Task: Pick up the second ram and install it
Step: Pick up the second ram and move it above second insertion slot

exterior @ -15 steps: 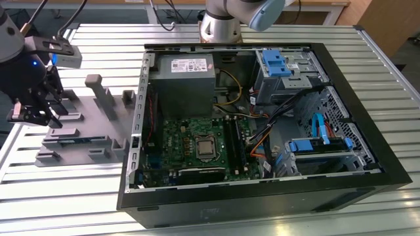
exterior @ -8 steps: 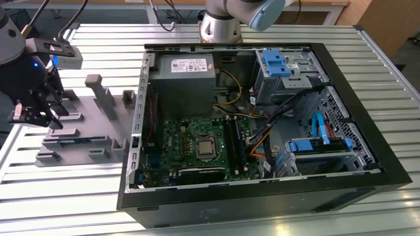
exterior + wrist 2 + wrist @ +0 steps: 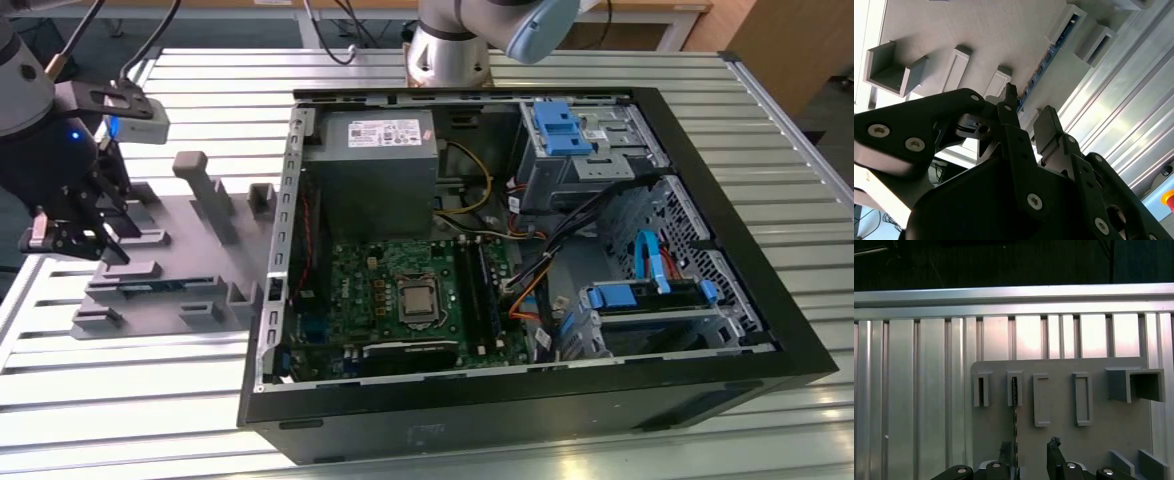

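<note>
The second ram (image 3: 1014, 415) is a thin dark green strip standing on edge in a slot of the grey fixture (image 3: 1104, 435). In the second wrist view the second ram (image 3: 1046, 60) runs along the fixture (image 3: 979, 35) toward my fingers. My gripper (image 3: 1029, 452) is open just above the fixture, with the strip lying close beside one fingertip (image 3: 1005, 450) and a wide gap to the other. The gripper (image 3: 1026, 115) holds nothing. In the exterior view the gripper (image 3: 80, 235) hangs over the fixture (image 3: 200, 230) at the exterior view's left.
An open computer case (image 3: 534, 400) lies on the slatted metal table (image 3: 134, 400), to the exterior view's right of the fixture. Its green motherboard (image 3: 387, 290) shows black memory slots (image 3: 478, 290), with cables and blue drive bays (image 3: 627, 300) close by. The arm's base (image 3: 447, 55) stands behind the case.
</note>
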`<state>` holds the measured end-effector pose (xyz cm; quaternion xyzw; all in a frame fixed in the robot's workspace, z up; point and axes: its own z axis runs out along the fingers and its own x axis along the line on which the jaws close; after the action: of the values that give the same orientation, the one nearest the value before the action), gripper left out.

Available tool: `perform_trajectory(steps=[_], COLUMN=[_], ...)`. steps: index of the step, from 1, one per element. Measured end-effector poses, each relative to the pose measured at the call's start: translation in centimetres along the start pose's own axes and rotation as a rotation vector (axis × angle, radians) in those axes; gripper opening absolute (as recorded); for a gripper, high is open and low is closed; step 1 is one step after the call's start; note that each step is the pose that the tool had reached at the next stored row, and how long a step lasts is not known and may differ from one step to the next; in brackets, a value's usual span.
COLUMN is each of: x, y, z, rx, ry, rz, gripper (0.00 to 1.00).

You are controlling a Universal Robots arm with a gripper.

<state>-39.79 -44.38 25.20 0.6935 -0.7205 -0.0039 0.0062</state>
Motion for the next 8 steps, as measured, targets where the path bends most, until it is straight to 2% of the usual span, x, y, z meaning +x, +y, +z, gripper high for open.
perform_trajectory(steps=[8], x=[0.01], y=[-0.01], z=[0.39], rx=[0.0000], ry=[0.0001], rz=[0.000], gripper=[0.41])
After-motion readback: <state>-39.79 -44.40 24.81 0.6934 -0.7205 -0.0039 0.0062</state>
